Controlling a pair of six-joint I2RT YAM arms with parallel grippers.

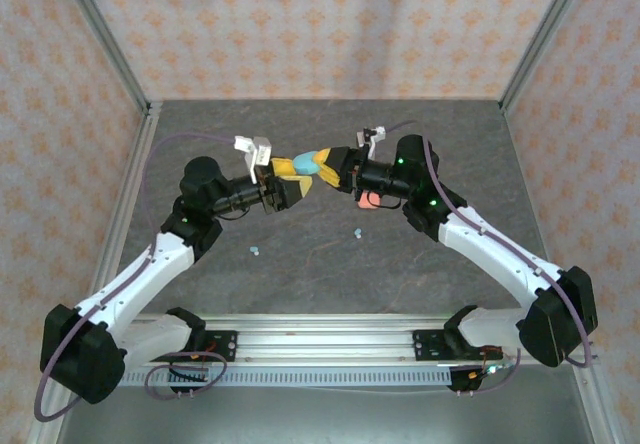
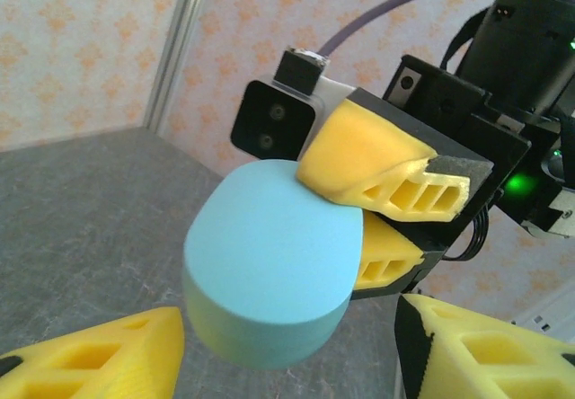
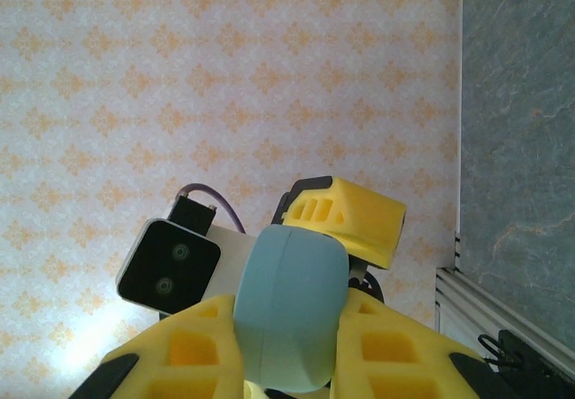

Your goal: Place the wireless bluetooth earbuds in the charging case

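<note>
The light blue charging case (image 1: 322, 163) hangs closed above the table's middle, where the two arms meet. My right gripper (image 1: 338, 167) is shut on it, its yellow fingers (image 3: 395, 345) pressing both sides of the case (image 3: 292, 318). My left gripper (image 1: 297, 178) faces it from the left. In the left wrist view its jaws stand open on either side of the case (image 2: 269, 264), with a gap on the right side. Two tiny light blue earbuds (image 1: 256, 250) (image 1: 358, 233) lie on the table below the grippers.
A salmon-red case (image 1: 370, 201) lies on the table under my right wrist. The grey table (image 1: 300, 284) is walled at the back and sides by patterned panels. A metal rail (image 1: 330, 339) runs along the near edge.
</note>
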